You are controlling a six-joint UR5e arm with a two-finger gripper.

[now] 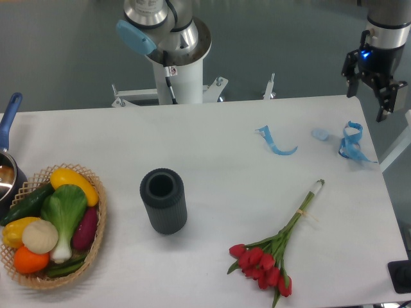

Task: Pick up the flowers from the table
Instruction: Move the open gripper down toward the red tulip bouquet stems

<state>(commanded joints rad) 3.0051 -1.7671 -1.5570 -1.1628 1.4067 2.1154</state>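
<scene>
The tulips (pixel 273 252) lie on the white table (pixel 218 160), well apart from the gripper (pixel 368 101), whose fingers are spread, holding nothing.

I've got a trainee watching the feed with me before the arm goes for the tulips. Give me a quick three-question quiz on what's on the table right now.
1. True or false: the gripper already holds the flowers.
2. Which way do the red blooms point: toward the near table edge or toward the robot base?
3. What stands between the wicker basket and the flowers: (a) the dark cylinder, (b) a blue ribbon scrap, (c) the pan?

Key:
1. False; it hangs open above the far right corner, apart from them.
2. The near edge.
3. (a).
</scene>
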